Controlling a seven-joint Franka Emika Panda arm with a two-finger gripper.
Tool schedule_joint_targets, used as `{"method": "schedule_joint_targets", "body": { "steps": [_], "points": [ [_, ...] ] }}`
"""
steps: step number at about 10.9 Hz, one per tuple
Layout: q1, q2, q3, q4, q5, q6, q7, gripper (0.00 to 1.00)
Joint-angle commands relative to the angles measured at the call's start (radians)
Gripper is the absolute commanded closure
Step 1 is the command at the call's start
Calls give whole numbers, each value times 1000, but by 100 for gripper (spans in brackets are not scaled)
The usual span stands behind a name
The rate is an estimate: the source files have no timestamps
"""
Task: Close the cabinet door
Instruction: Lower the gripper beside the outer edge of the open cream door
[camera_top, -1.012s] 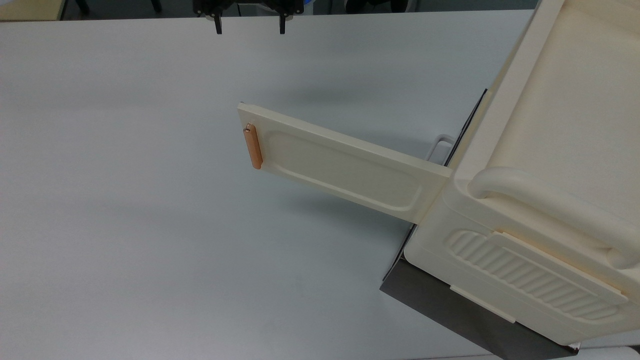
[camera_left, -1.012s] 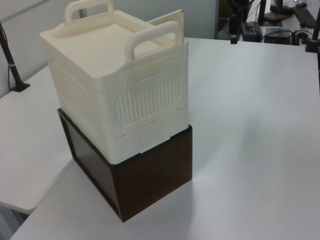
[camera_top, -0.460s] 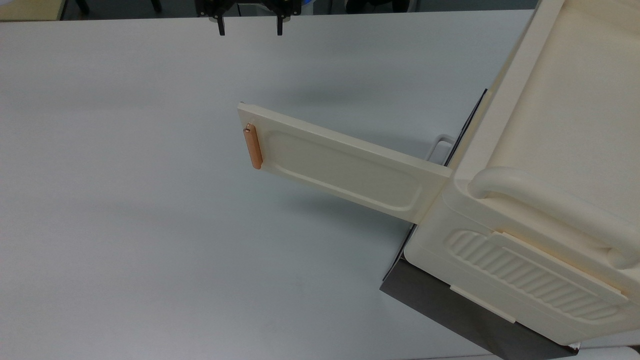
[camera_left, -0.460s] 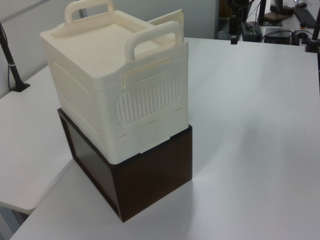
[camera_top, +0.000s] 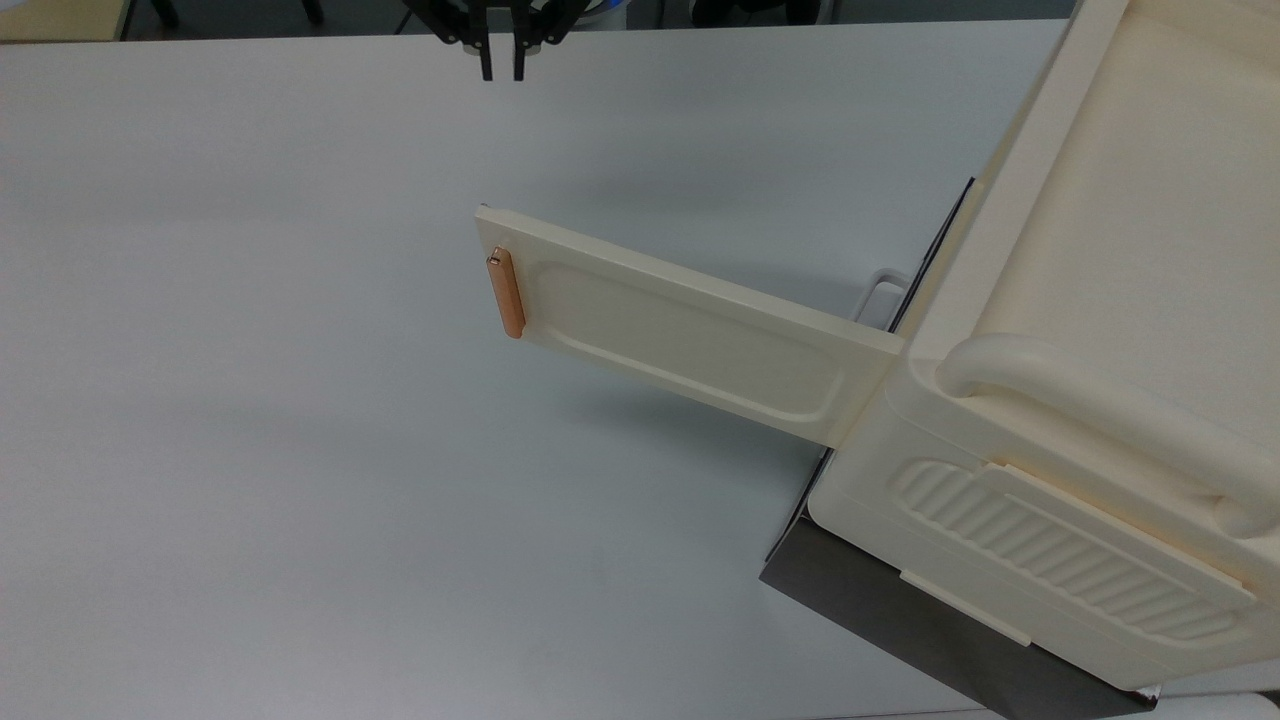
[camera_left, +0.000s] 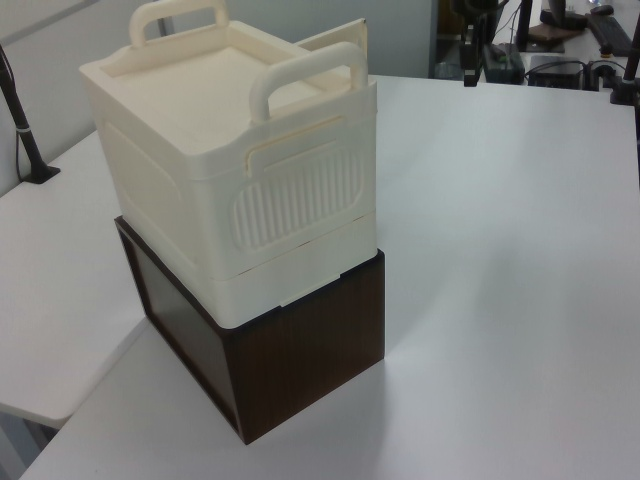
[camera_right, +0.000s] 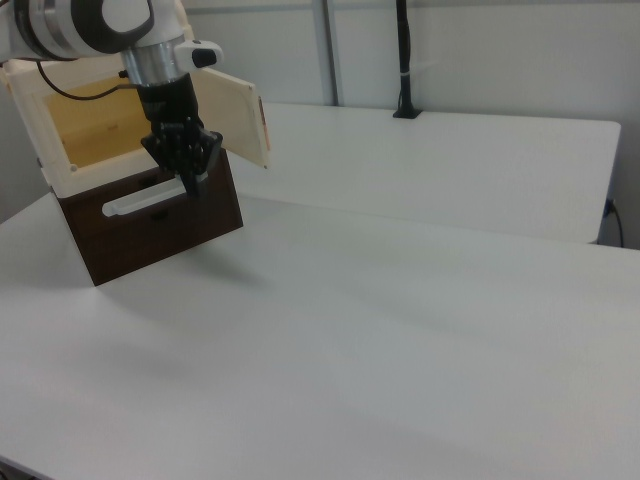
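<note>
Risk, probably, of meeting the cabinet door (camera_top: 690, 335) from its inner side, where the pincer (camera_top: 501, 72) hangs now: a push from there would swing it wider, not shut. Risk also of pressing too near the hinge, shoving the whole cabinet (camera_top: 1120, 300) on its dark base (camera_top: 900, 610). Pincer partly open, closing on nothing, over the far edge of the table (camera_top: 250, 400), well apart from the door. Door wide open, standing out from the cabinet's corner above the table; long axis level, pointing to the top view's upper left, orange handle (camera_top: 506, 292) at the free end.
</note>
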Motion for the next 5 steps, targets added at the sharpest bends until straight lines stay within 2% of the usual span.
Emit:
{"method": "schedule_joint_targets", "body": {
  "steps": [1,4,5],
  "points": [
    [5,-16,1,-30,11,44,11,100],
    [8,4,1,8,17,97,21,100],
    [7,12,1,34,54,131,22,100]
  ]
}}
